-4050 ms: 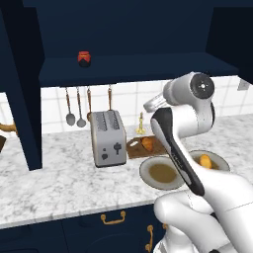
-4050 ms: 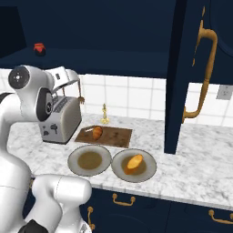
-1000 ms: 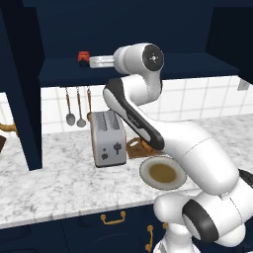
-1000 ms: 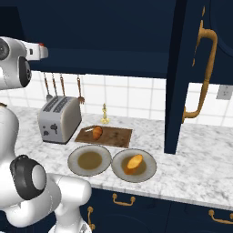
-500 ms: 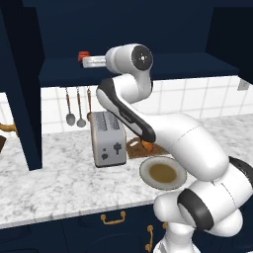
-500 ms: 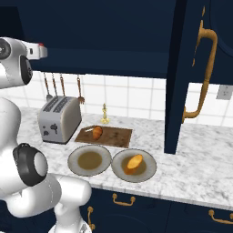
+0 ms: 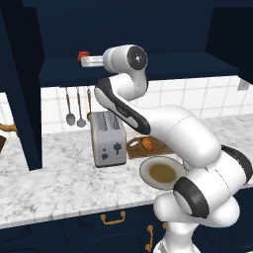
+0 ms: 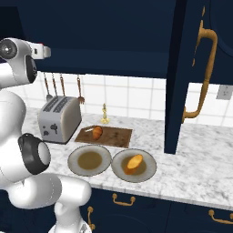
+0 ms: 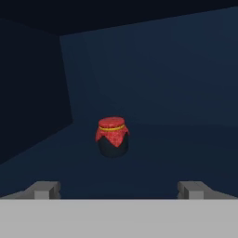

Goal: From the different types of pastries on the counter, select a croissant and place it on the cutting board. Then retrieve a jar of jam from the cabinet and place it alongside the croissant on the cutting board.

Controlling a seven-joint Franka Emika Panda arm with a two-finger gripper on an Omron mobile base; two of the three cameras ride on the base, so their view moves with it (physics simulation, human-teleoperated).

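Gripper (image 9: 118, 189) has swung up to the navy cabinet shelf (image 7: 163, 65), jaws wide apart, small red-lidded jam jar (image 9: 112, 136) ahead, ungrasped; golden croissant (image 8: 97, 132) already on brown wooden cutting board (image 8: 116, 136)

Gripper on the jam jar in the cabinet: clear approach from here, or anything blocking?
Likely yes. The gripper is open and faces the jar of jam, which stands upright and alone on the cabinet shelf, with nothing between them. It is not at the jar yet.

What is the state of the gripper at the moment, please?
Gripper: open and empty, fingertips spread wide, facing the jar of jam on the cabinet shelf.
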